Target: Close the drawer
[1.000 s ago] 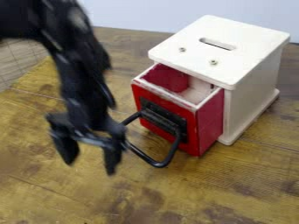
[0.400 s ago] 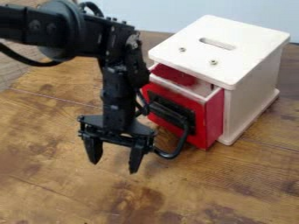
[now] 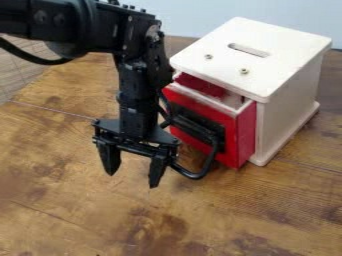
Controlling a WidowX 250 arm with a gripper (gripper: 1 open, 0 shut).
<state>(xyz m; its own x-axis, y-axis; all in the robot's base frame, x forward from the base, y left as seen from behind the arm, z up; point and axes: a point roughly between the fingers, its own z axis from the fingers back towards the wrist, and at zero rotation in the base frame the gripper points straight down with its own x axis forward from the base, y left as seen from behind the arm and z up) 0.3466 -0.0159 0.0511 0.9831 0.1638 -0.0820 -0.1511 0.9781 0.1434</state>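
Note:
The red drawer (image 3: 227, 133) stands pulled partway out of the cream-white cabinet (image 3: 274, 75), its flat front facing lower left. A large black loop handle (image 3: 201, 150) sticks out from that front toward the table. My gripper (image 3: 134, 170) hangs pointing down just left of the handle, close to the tabletop. Its two black fingers (image 3: 110, 160) are spread wide with nothing between them. The black arm (image 3: 140, 75) hides the left part of the drawer front.
The cabinet has a slot and two small screws on its top (image 3: 249, 48). A worn wooden table (image 3: 80, 220) runs across the front and left. A pale wall lies behind.
The arm has swung right and toward the drawer, bringing the gripper from the left up beside the loop handle. The jaws stay spread. The drawer has slid slightly further in.

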